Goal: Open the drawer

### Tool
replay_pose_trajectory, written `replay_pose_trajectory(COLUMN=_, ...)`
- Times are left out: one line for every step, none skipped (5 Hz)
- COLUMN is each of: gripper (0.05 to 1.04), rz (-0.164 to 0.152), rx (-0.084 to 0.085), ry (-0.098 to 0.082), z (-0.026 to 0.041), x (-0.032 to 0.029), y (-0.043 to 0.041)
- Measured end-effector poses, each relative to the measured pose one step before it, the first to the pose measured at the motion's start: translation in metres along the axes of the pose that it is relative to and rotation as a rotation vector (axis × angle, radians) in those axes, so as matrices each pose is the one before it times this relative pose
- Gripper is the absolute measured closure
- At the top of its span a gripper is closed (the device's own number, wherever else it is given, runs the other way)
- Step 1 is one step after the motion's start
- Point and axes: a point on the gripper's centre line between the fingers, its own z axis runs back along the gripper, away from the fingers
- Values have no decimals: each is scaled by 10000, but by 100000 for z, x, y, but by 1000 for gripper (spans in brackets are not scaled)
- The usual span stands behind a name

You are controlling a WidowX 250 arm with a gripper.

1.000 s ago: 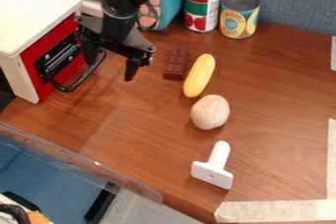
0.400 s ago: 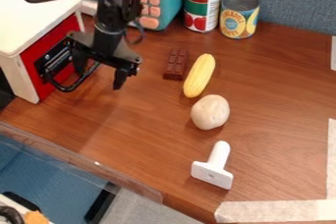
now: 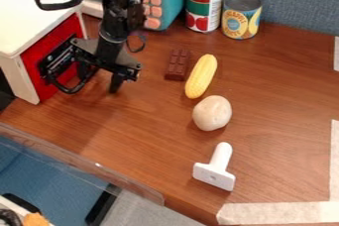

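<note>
My gripper (image 3: 99,84) hangs low over the table (image 3: 152,136), just in front of the white box (image 3: 36,17) with the red drawer front (image 3: 54,39). My jaws stand wide, a clear gap between them, and I have nothing clamped. The drawer's black handle (image 3: 71,90) bows out from the red front, and its curve runs up into the space between my jaws. The jaw nearer the box is down inside the loop, between bar and drawer front; the other stands outside it, on the side toward the chocolate bar (image 3: 177,64). Whether either one touches the bar of the handle, I cannot tell from here. The drawer sits shut in its box, its front about level with the white frame. Past the chocolate, well apart from my jaws, lie the yellow corn (image 3: 201,76) and a pale, round thing (image 3: 212,113).
</note>
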Motion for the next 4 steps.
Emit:
replay_pose_trajectory(gripper=709, rz=-7, rx=-133, ry=127, z=98, x=-209, y=-772)
replay_pose_trajectory(gripper=865, rz=-287, rx=-113, ry=226, z=276, x=-402, y=-814)
replay_pose_trajectory(gripper=870, rz=-129, rx=-151, ry=169, z=259, x=-348, y=-930)
replay_pose_trajectory(gripper=870, rz=33, rx=-167, ry=191, z=311, x=-304, y=-902)
